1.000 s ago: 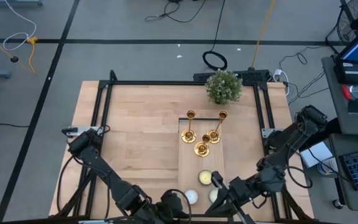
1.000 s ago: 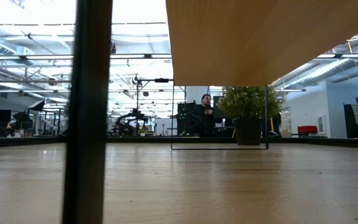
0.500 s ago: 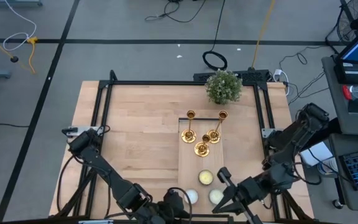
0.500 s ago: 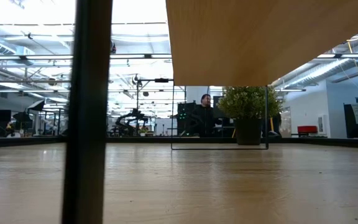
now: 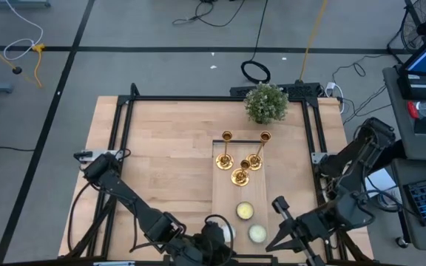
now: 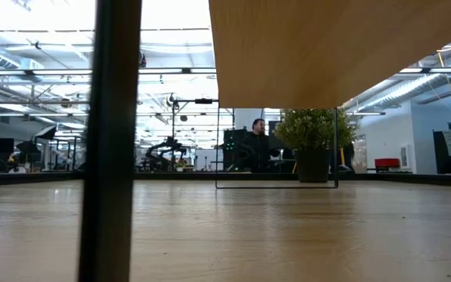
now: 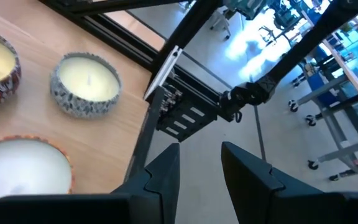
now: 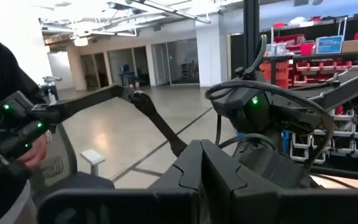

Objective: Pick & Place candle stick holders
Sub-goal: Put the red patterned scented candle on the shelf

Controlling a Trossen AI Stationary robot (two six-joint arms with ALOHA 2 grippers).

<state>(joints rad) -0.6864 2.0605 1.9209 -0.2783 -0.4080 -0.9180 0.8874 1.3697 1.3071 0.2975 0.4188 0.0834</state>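
Three gold candle stick holders point(image 5: 240, 164) stand upright on their round bases on a pale board point(image 5: 224, 199) right of the table's middle. My left gripper point(image 5: 216, 229) hovers at the table's near edge beside the round candles point(image 7: 86, 84); in its wrist view my left gripper point(image 7: 197, 174) is open with nothing between the fingers. My right gripper point(image 5: 279, 202) is shut and raised off the table, near the board's right edge; its wrist view shows my right gripper point(image 8: 201, 168) pointing into the room. Neither gripper is at the holders.
Three candles in tins point(image 5: 244, 211) sit on the near end of the board. A potted plant point(image 5: 265, 102) stands at the far edge. Black frame rails point(image 5: 124, 125) border the table. A person point(image 8: 5, 130) shows beyond the table.
My right gripper has swung toward the table's right edge and risen, away from the candles, rolling as it went, and has stayed shut. My left gripper has drifted a little to the right along the near edge. The holders have not moved.
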